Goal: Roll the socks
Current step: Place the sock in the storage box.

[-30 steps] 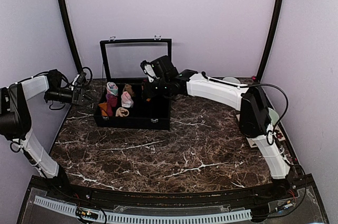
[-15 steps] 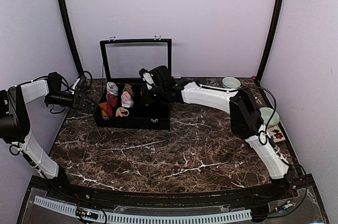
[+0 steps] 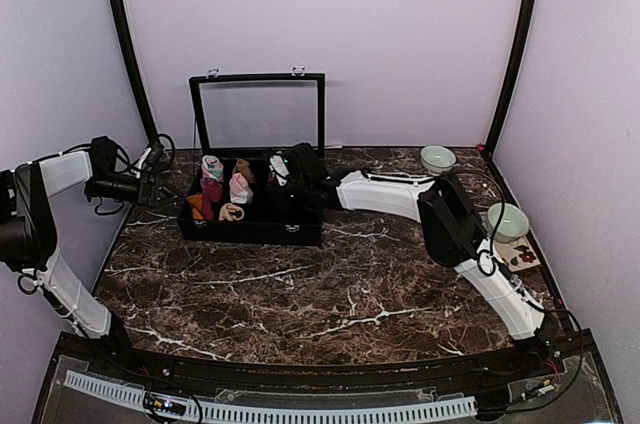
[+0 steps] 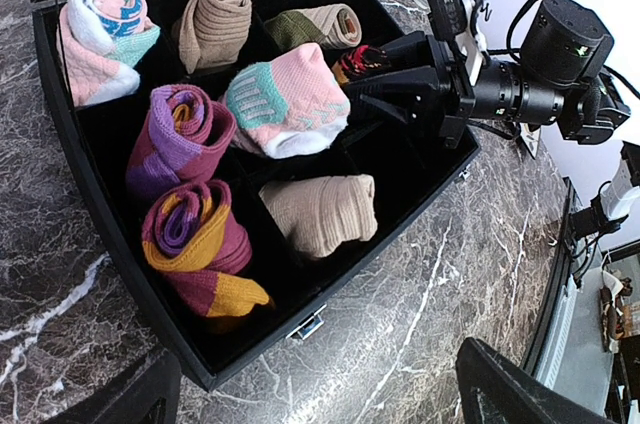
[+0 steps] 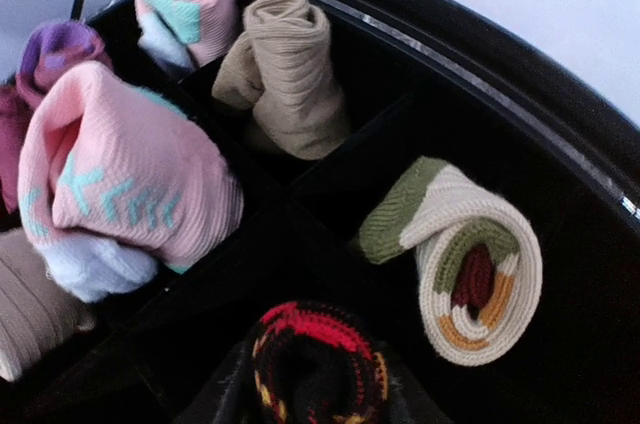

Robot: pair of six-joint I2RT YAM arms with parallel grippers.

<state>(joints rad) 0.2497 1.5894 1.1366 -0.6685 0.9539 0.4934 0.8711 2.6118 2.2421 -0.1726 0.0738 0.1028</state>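
Observation:
An open black compartment box holds the rolled socks. The cream sock, with green, orange and maroon stripes, lies rolled in a back compartment. A black sock with red and yellow argyle is rolled up in the compartment beside it. My right gripper reaches into the box, its fingers lying against both sides of that roll. My left gripper hangs open at the box's left end, with nothing between its fingers.
Other compartments hold a pink and teal roll, tan rolls, a purple roll and a maroon and yellow roll. The box lid stands upright behind. Two pale bowls sit at the right.
My right arm has stretched further left and lower, bringing its gripper down into the box. The bowl behind it has come further into view. The left arm has barely shifted.

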